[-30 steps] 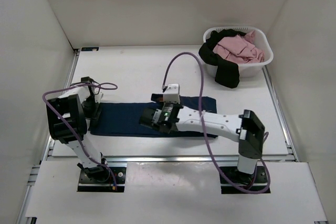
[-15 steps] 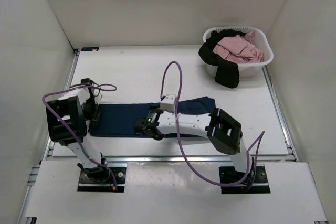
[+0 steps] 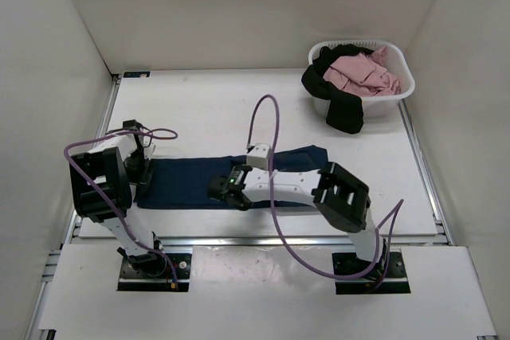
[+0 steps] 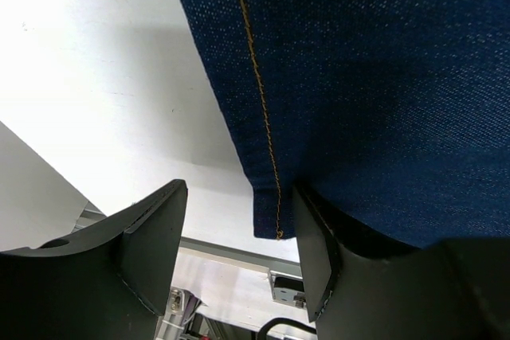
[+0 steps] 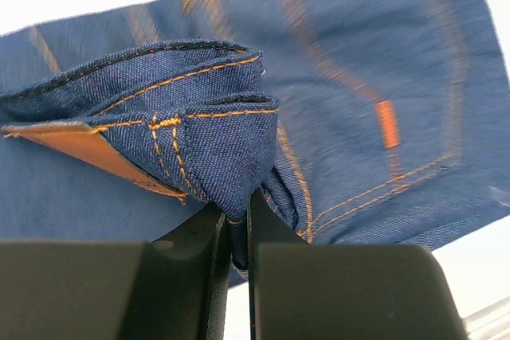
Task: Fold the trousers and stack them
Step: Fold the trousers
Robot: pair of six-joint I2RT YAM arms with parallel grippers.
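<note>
The dark navy denim trousers [image 3: 187, 181] lie flat along the near part of the table. My right gripper [image 3: 224, 189] is over their middle, shut on a raised fold of waistband [image 5: 199, 129] with the tan patch [image 5: 76, 146]. My left gripper [image 3: 137, 170] is at the trousers' left end. It is open, and the hem corner [image 4: 268, 211] lies between its fingers [image 4: 153, 248]. The right-hand finger rests against the cloth. The black trousers [image 3: 343, 107] hang over the rim of the laundry basket at the back right.
The white laundry basket [image 3: 404, 90] stands at the back right with a pink garment [image 3: 362, 71] in it. White walls enclose the table on three sides. A metal rail [image 3: 263, 238] runs along the near edge. The right arm's purple cable [image 3: 263, 113] arches over the middle.
My right gripper has moved down with the denim fold in it, and its elbow has swung left. The left arm has not moved.
</note>
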